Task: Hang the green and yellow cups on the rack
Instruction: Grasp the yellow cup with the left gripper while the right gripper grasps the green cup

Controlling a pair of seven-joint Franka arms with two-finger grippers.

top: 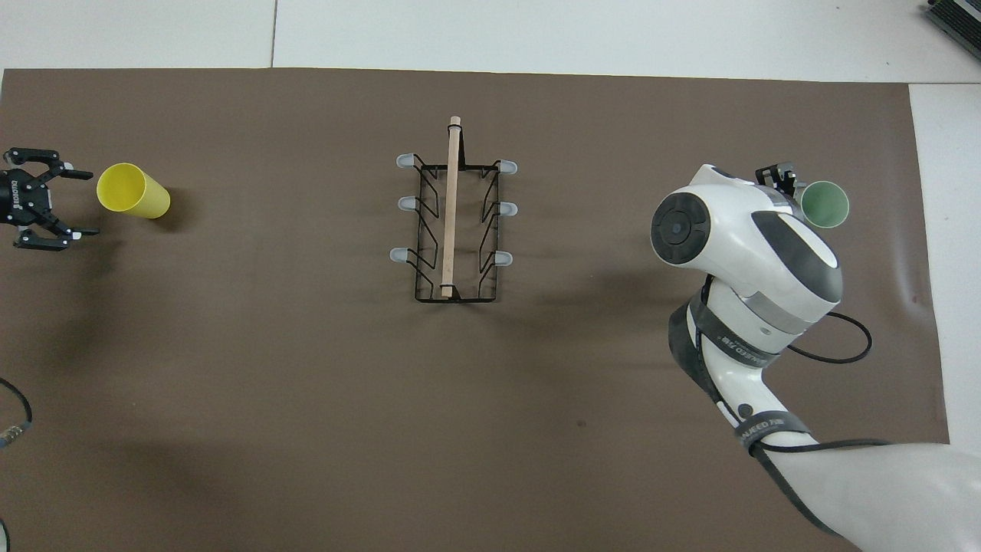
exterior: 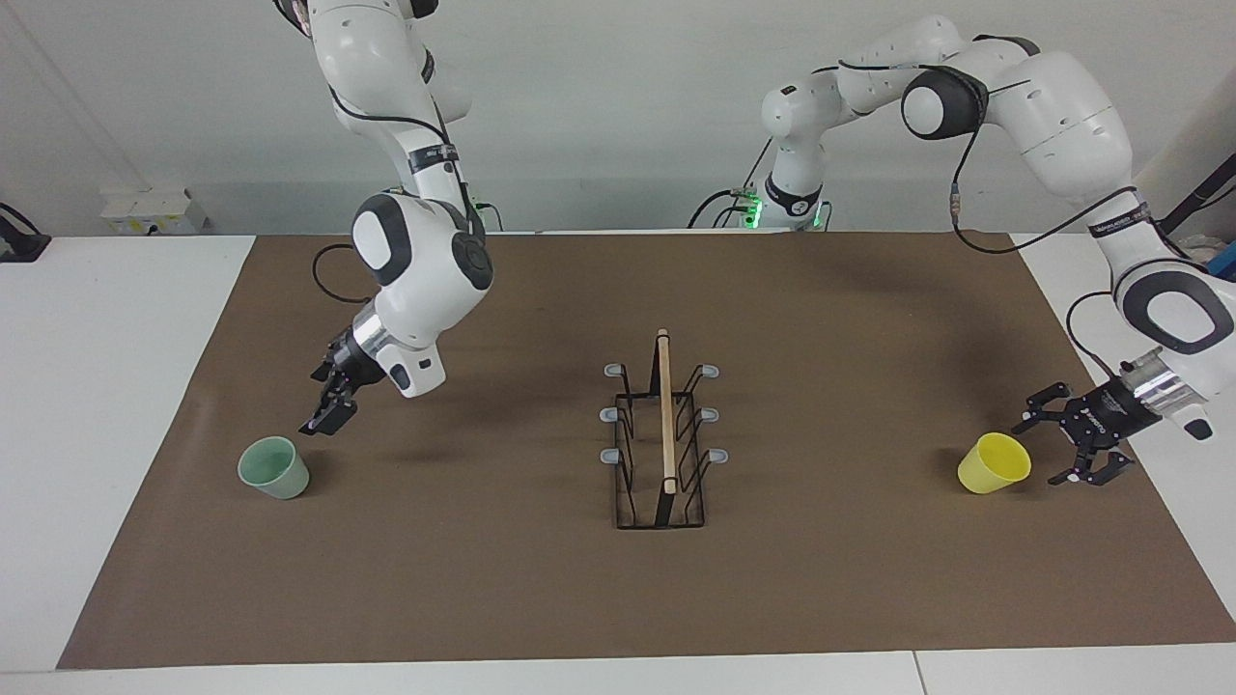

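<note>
The pale green cup [exterior: 274,469] [top: 825,204] stands upright on the brown mat toward the right arm's end. My right gripper [exterior: 323,417] [top: 780,178] hangs well above the mat beside the cup's rim, not touching it. The yellow cup [exterior: 995,463] [top: 135,192] stands upright toward the left arm's end, near my left gripper [exterior: 1043,450] [top: 80,201]. That gripper is open and low at the cup's mouth, holding nothing. The rack [exterior: 664,434] [top: 452,215] stands mid-mat with a wooden top bar and bare grey-tipped pegs.
The brown mat [exterior: 483,579] [top: 306,383] covers most of the white table. The right arm's wrist [top: 736,245] hangs over the mat between the rack and the green cup. Cables trail near both arms.
</note>
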